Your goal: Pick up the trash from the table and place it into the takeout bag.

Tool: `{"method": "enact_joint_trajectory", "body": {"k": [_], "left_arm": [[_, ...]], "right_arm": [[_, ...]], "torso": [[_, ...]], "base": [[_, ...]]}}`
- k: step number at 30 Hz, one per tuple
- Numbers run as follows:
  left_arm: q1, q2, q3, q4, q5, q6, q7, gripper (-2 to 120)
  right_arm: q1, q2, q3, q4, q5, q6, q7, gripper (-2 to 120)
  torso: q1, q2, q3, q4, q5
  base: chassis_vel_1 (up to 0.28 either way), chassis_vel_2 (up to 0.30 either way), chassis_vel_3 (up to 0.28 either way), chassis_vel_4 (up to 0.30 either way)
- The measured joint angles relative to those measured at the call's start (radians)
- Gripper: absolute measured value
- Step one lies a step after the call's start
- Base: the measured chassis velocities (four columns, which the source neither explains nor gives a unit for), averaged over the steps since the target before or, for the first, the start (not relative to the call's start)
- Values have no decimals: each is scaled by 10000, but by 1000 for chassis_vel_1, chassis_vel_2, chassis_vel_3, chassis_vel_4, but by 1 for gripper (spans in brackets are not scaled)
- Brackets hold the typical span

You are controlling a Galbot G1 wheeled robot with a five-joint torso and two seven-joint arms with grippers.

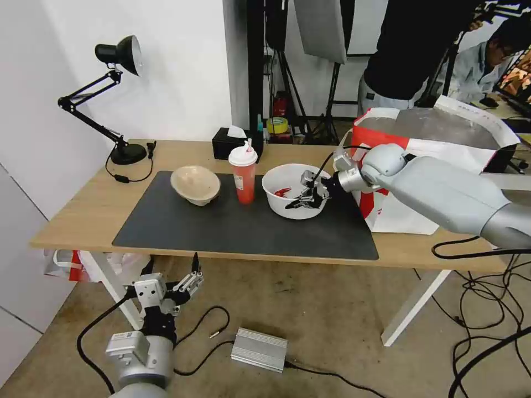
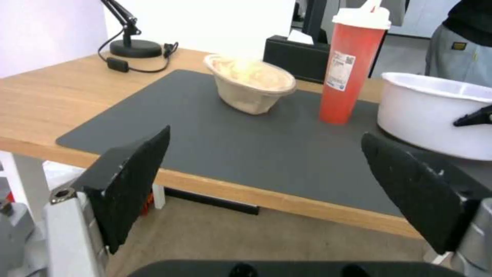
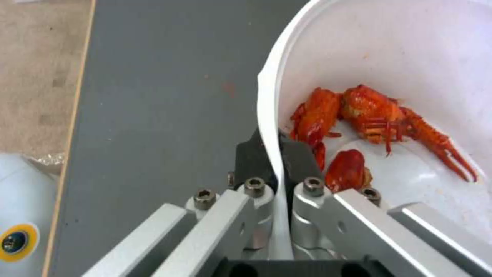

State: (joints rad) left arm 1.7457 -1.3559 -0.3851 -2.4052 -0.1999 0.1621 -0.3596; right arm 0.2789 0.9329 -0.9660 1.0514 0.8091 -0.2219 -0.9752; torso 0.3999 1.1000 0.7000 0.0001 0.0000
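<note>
Right pincer (image 3: 279,154): pinches the bowl (image 1: 292,190) rim, one finger inside the wall and one outside, pressed together on it at the side nearest the table's front edge.
Bowl: sits upright on the mat (image 1: 243,226), mouth up, at the mat's right end; red crayfish scraps (image 3: 379,119) lie on its floor. Being round, it has no long axis; the only direction that matters is mouth-up.
Key relation: the bag stands just beside the bowl, on the robot's right, on the tabletop (image 1: 83,215). Its open foil-lined top is higher than the bowl rim, so the bowl probably has to rise before it goes sideways.
Nearer arm: the right one; it reaches across in front of the bag to the bowl.
Risk: held by one edge, the bowl will likely tilt away from the grip, and the scraps may slide.
Left pincer (image 1: 185,284): spread wide, hangs in front of the tabletop's front edge at the left, facing the mat.
Cup (image 1: 243,174): upright, long axis vertical, lid up, just left of the bowl.
Pulp bowl (image 1: 195,185): upright, left of the cup on the mat.
</note>
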Motion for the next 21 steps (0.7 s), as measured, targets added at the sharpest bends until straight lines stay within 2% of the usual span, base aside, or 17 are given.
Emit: {"method": "enact_joint_trajectory", "body": {"k": [21], "left_arm": [[58,10,-36,-271,6,4,6,100]], "right_arm": [[689,-741,53,707,748,-96,3,0]], "torso": [[1,-1,0,-2,0]], "base": [[0,0,0,0]]}}
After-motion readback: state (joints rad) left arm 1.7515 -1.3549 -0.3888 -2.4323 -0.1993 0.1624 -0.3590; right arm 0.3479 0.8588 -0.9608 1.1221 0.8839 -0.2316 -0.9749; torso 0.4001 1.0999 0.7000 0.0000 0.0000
